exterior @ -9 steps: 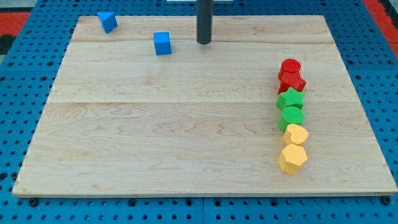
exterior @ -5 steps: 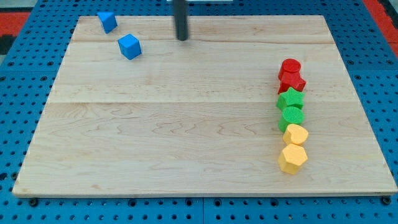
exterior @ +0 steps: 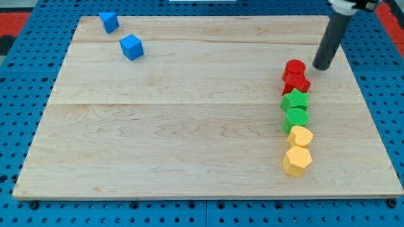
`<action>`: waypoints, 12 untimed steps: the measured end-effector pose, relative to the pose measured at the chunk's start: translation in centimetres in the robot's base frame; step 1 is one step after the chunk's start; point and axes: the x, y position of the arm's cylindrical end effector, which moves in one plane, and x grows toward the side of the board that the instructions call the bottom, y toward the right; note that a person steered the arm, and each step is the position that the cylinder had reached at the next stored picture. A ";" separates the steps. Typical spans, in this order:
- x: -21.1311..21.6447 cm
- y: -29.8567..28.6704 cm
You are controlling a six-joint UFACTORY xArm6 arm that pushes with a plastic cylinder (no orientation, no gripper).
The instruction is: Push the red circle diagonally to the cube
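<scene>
End effector: my tip, bare rod, grasping nothing.
Red circle: just left of it.
Blue cube: far left.

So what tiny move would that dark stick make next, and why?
Probably a short slide toward the view's left, into the red circle. My tip sits just to its right, not clearly touching, and the blue cube lies far off toward the view's upper left, so pushing from this side sends it that way.

My tip low, rod upright
</scene>
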 end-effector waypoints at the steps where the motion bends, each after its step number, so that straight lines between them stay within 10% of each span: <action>1: 0.5 -2.2; 7: 2.6 -23.0; 11: 0.8 -26.9; 12: -3.1 -20.2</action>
